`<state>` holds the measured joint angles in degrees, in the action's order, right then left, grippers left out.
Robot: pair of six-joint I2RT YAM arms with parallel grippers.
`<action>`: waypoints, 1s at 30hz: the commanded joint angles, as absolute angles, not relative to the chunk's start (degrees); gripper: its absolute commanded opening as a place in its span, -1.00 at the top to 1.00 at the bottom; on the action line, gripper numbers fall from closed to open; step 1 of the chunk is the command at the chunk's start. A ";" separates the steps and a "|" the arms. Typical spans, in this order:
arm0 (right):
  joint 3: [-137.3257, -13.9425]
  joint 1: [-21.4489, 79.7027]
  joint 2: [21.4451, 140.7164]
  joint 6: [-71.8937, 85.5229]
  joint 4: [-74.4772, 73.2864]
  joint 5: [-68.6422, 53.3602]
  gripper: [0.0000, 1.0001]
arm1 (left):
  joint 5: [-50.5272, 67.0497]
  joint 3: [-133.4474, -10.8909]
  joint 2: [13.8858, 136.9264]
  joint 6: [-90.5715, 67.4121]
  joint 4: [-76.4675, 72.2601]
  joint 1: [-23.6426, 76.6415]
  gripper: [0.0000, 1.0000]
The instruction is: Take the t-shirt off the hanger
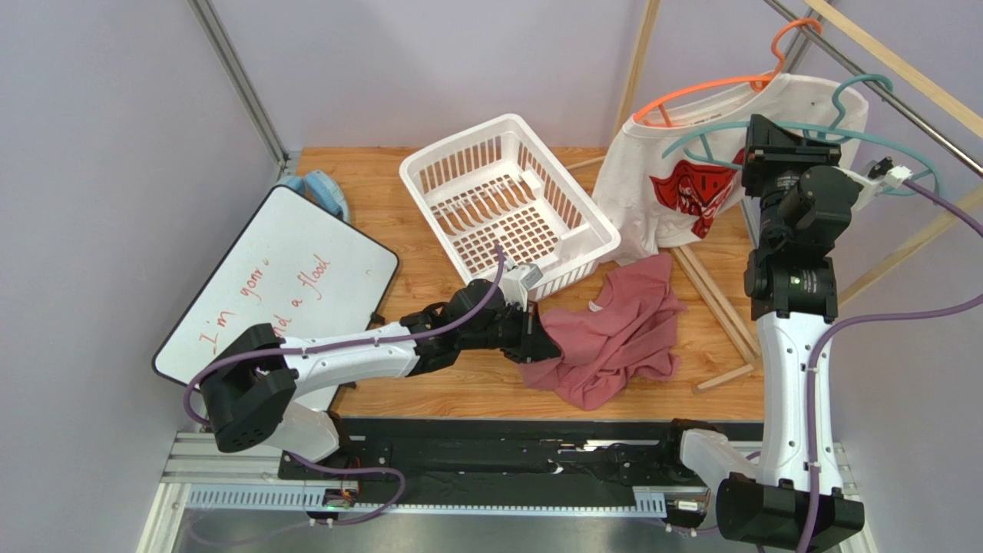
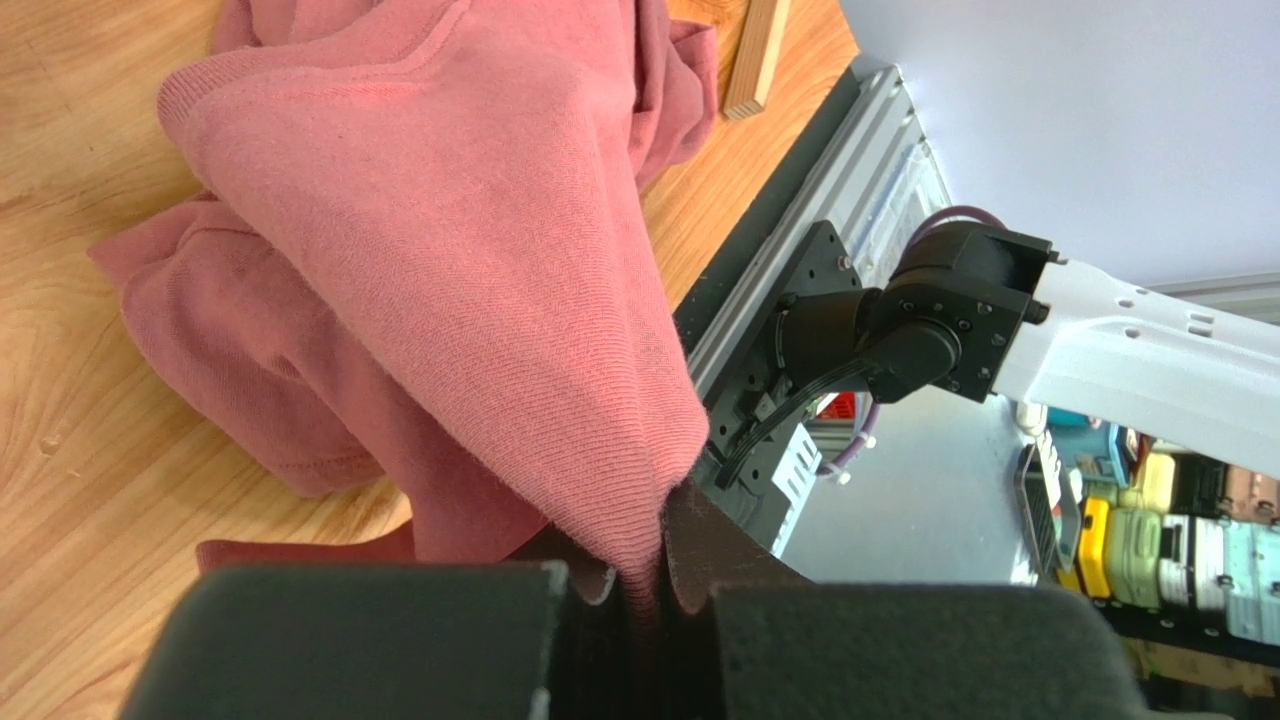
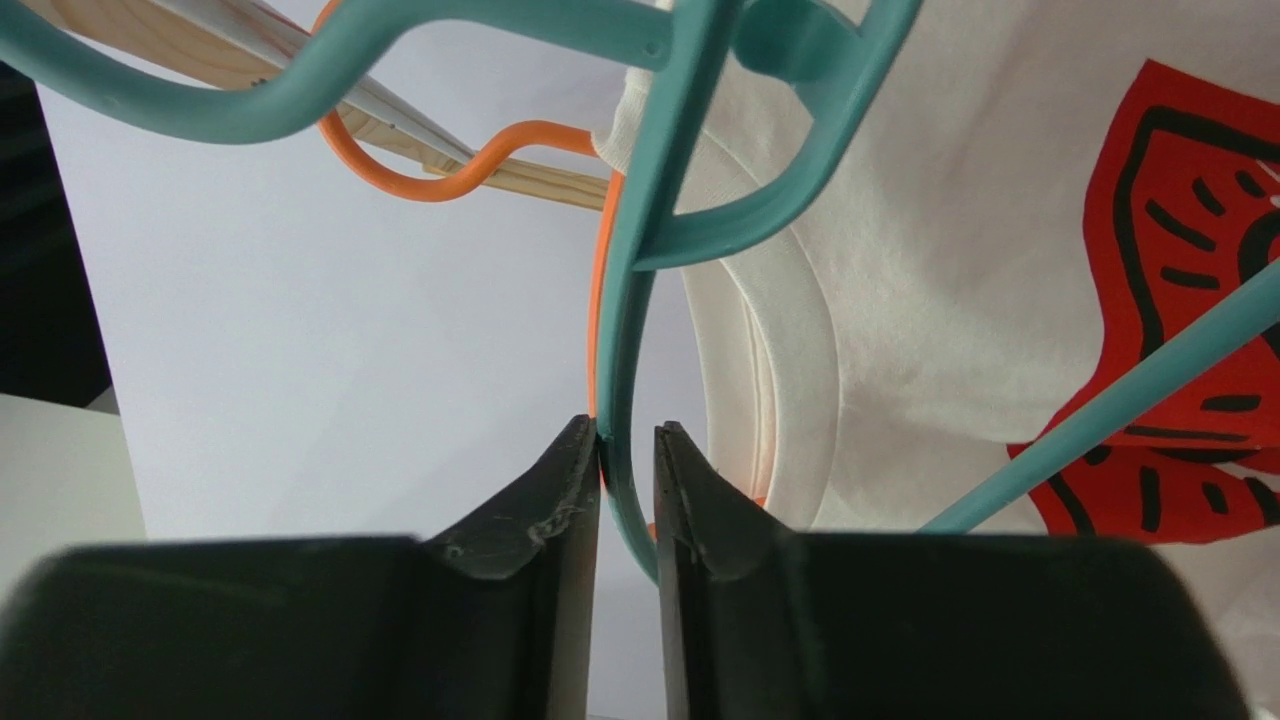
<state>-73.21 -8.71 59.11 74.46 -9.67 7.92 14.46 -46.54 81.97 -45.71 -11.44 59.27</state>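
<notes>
The t-shirt (image 1: 612,334) is seen off the hanger (image 3: 631,330), crumpled in a heap on the table (image 1: 381,207) just right of the centre of the top view, its upper edge close below the near corner of the basket (image 1: 456,144). One fold is pinched in the left gripper (image 2: 643,563), whose jaws are pressed together on the cloth; in the left wrist view the fabric is drawn up from the heap into a taut ridge ending between the fingers. The hanger is seen bare in the upper right of the top view, and its thin bar is loose in the right gripper (image 3: 627,450), the jaws opened to a narrow slit with the bar between them. Directly behind it a white shirt (image 1: 646,196) with a red graphic is hung on an orange hanger (image 1: 704,92), and the two hangers are crossed where the right wrist view shows them. Wooden slats (image 1: 715,305) are laid on the table beside the right edge of the heap. A whiteboard (image 1: 277,288) with red writing is placed at the left, well apart from the heap.
</notes>
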 commanded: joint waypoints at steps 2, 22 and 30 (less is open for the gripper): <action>-74.18 -9.32 58.01 74.11 -17.03 6.15 0.23 | 15.03 -47.64 81.12 -44.83 -13.36 59.59 1.00; -74.80 -8.79 47.47 38.87 -42.80 -9.84 -1.00 | 18.01 -47.37 84.28 -46.23 -18.37 59.59 1.00; -68.75 2.54 42.80 26.55 -50.79 -16.51 -1.00 | 16.71 -50.45 82.28 -43.51 -13.47 59.59 1.00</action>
